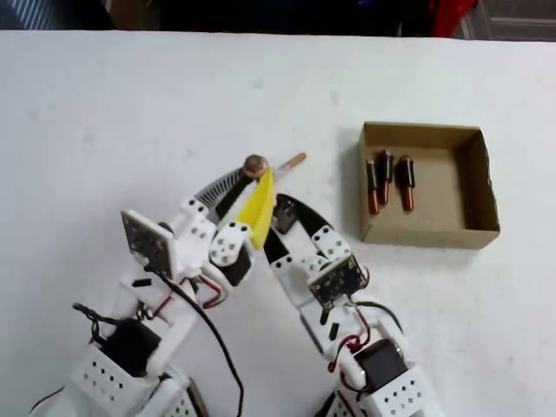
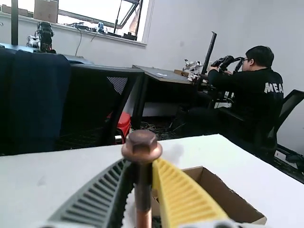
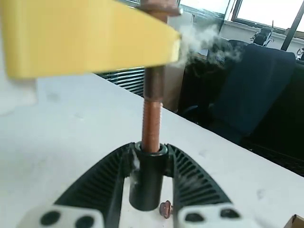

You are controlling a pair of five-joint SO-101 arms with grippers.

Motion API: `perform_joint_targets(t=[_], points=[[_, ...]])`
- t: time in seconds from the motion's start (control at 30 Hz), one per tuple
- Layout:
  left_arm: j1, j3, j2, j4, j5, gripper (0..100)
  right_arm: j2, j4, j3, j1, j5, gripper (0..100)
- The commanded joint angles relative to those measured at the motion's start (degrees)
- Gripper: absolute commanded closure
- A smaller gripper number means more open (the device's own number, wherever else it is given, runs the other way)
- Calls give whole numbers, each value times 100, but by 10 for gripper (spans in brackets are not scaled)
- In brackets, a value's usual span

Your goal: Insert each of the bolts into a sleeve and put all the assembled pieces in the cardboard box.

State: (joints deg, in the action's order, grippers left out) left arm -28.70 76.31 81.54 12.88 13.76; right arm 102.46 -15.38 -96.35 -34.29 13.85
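The left gripper [image 2: 141, 167] is clamped on an upright bolt [image 2: 141, 145] just under its head, the shaft entering a black sleeve [image 3: 146, 183] pinched by the right gripper [image 3: 149, 151], near the cardboard box [image 1: 426, 233] holding three assembled pieces [image 1: 387, 181].

Left gripper [image 1: 254, 174] and right gripper [image 3: 150, 148] are crowding each other. Loose bolt [image 1: 291, 162] is lying just past them. Cardboard box [image 1: 426, 233] is sitting off right gripper's outer side, pieces [image 1: 387, 181] taking its near part.
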Motion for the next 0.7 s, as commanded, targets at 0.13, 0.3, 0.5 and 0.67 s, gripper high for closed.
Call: perform_joint_targets(t=[0.13, 0.3, 0.5, 0.67], points=[[22, 185, 92, -211, 114, 978, 75, 154, -9, -57, 53, 981], [22, 281, 92, -167, 114, 978, 75, 145, -9, -57, 62, 981], [22, 782, 119, -202, 88, 978, 75, 119, -26, -48, 70, 981], [22, 932, 119, -202, 88, 978, 75, 119, -44, -48, 70, 981]])
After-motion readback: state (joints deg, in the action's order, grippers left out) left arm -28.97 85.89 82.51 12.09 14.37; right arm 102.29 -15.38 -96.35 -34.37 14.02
